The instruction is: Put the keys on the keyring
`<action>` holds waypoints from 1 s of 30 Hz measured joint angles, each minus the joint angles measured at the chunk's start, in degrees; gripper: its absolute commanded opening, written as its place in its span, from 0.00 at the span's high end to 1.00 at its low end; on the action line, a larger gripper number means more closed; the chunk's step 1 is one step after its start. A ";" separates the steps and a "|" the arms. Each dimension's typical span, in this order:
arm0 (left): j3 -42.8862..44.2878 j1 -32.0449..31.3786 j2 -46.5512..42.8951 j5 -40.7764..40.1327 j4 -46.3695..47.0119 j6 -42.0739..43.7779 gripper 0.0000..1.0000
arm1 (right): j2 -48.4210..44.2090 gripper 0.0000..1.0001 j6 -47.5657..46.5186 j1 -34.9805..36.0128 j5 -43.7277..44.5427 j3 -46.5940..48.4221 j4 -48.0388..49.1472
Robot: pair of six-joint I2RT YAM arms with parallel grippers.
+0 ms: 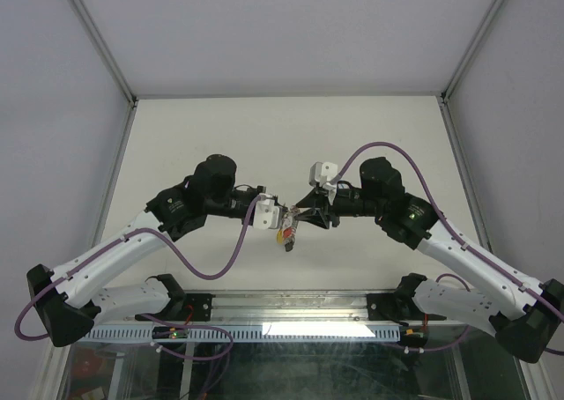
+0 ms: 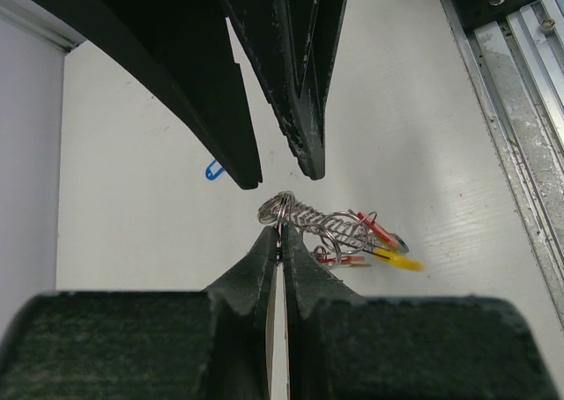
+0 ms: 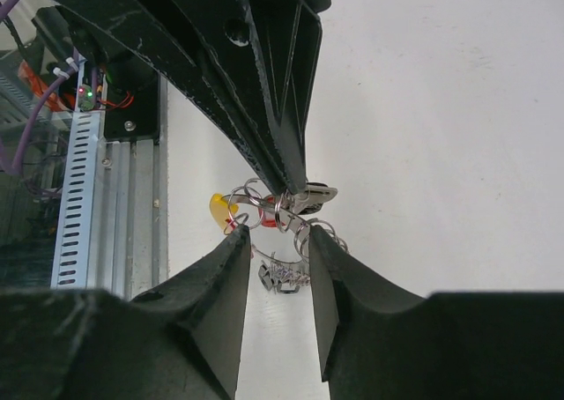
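My left gripper (image 2: 280,233) is shut on one end of the keyring (image 2: 308,217), a ribbed silver coil held above the white table. Small split rings with red (image 2: 379,230) and yellow (image 2: 398,261) tagged keys hang from the coil. My right gripper (image 3: 275,231) faces it, open, one finger on each side of the hanging cluster; the yellow tag (image 3: 220,211) shows by its left finger. From above, both grippers meet at the cluster (image 1: 287,231) in the table's middle. A blue-tagged key (image 2: 212,169) lies loose on the table beyond.
A metal rail (image 2: 520,83) runs along the near table edge, with a slotted cable duct (image 3: 75,197) beside it. White enclosure walls and grey posts (image 1: 97,39) border the table on three sides.
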 measured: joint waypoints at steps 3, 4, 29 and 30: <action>0.02 0.00 0.09 -0.02 -0.09 0.00 1.00 | 0.83 0.64 0.92 0.00 -1.03 0.31 0.09; 0.07 0.00 0.17 -0.04 -0.31 0.02 1.00 | 1.25 0.64 1.20 0.00 -1.29 0.44 0.28; 1.40 -0.11 1.38 -1.38 -2.54 0.11 1.00 | 6.16 0.88 3.78 0.00 -2.23 1.33 3.28; 1.40 -0.11 1.40 -1.40 -2.54 0.11 1.00 | 6.29 0.88 3.76 0.02 -2.27 1.33 3.28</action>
